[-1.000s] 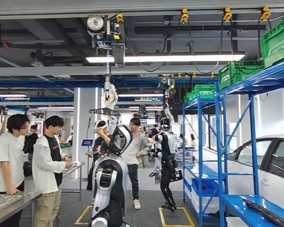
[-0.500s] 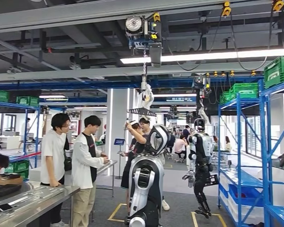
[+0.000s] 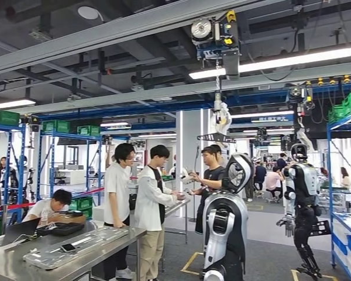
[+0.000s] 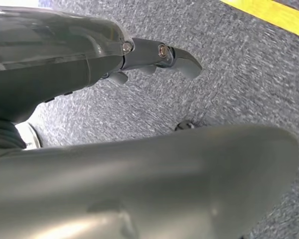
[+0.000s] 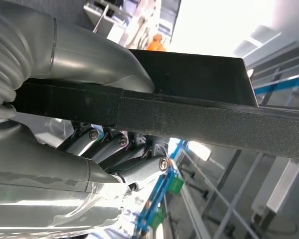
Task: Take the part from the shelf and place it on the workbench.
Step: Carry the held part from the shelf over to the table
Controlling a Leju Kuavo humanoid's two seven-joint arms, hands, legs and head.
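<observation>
We've swung left since a second ago: the grey steel workbench (image 3: 99, 241) now sits lower-left in head view, people (image 3: 149, 205) beside it, the blue metal shelf (image 3: 341, 193) pushed to the right edge. Left hand (image 4: 155, 55) hangs over grey carpet, fingers extended, holding nothing. Right hand (image 5: 114, 149) grips the flat black textured part (image 5: 201, 119), so we're mid-carry; placing comes next.

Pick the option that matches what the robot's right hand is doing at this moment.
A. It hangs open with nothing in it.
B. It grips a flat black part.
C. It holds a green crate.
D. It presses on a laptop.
B: in the right wrist view the right hand grips a flat black part, thumb on one face and fingers curled against the other.
</observation>
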